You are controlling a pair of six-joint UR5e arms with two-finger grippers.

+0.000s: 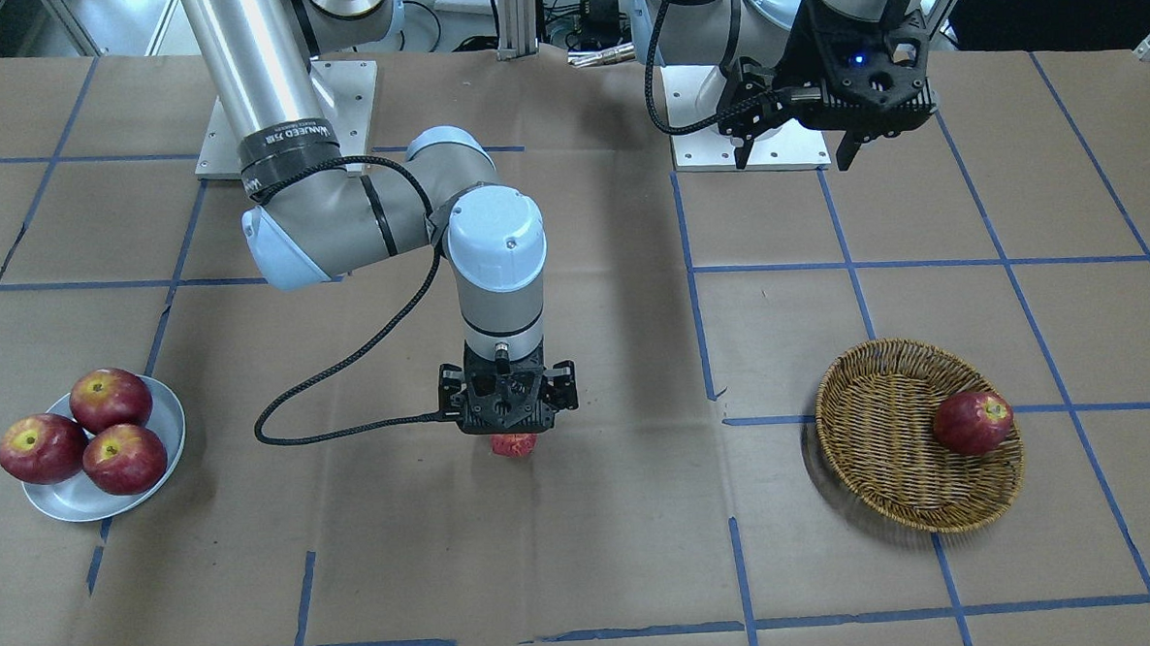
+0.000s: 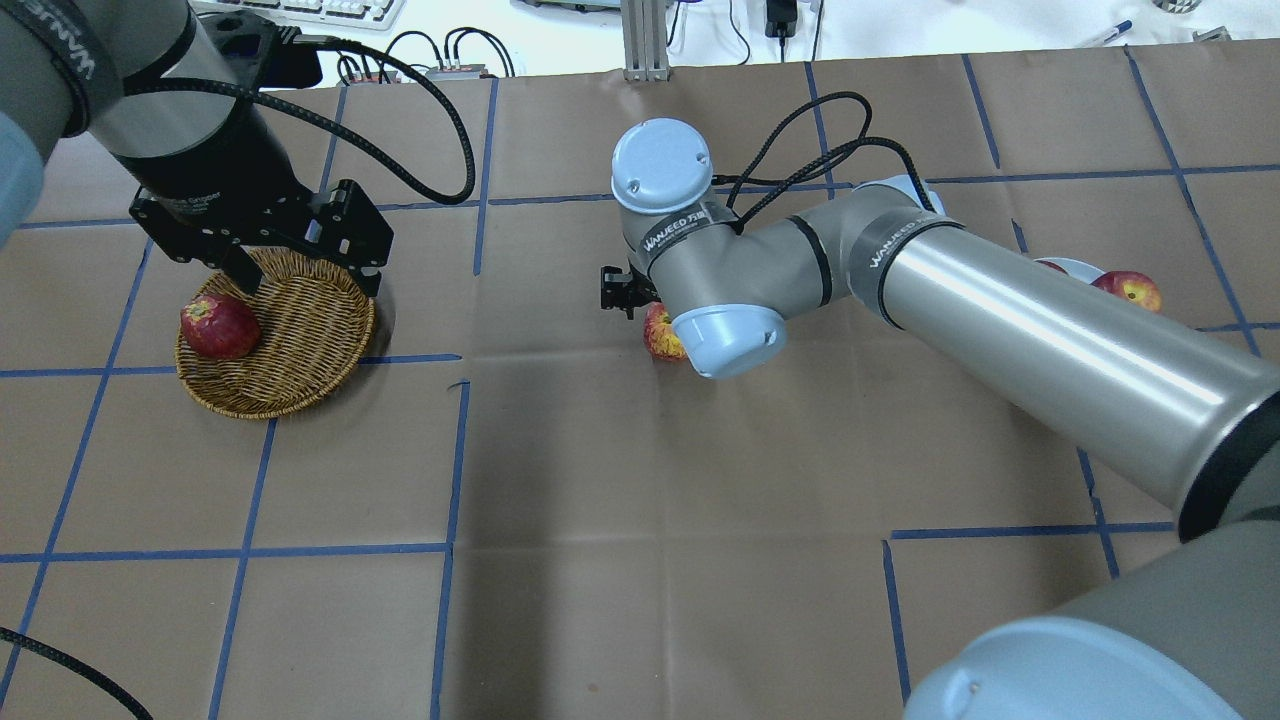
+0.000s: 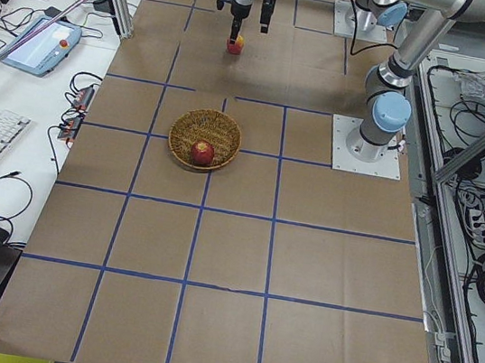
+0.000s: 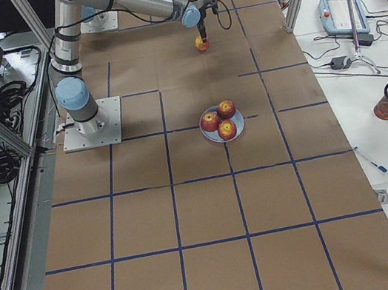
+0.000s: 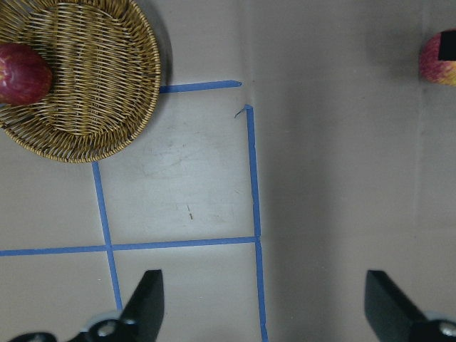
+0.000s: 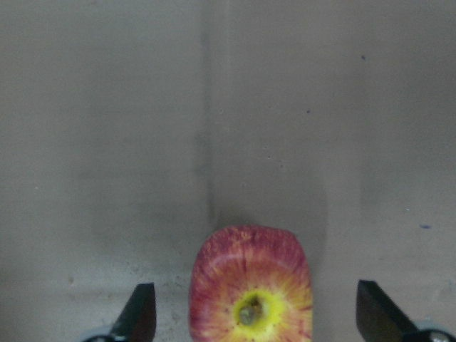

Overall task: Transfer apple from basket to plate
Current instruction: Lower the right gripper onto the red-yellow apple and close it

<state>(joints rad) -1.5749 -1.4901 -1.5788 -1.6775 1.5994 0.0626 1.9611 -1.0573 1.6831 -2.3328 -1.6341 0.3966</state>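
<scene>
The right end effector (image 1: 509, 425) is hovering, fingers spread, either side of the streaked apple (image 6: 251, 292); the apple is sitting stem-up on the counter (image 1: 642, 514) directly beneath, between basket (image 1: 880, 426) and plate (image 1: 167, 418); the left end effector (image 5: 262, 299), also spread, is hanging farther off.

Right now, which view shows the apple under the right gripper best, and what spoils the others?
Right wrist view: fairly clear, though the apple is cut off at the bottom edge and sits in soft shadow. Front-facing view: the right gripper hides most of it. Overhead view: the right arm covers part of it, with glare along the arm's metal tube.
</scene>
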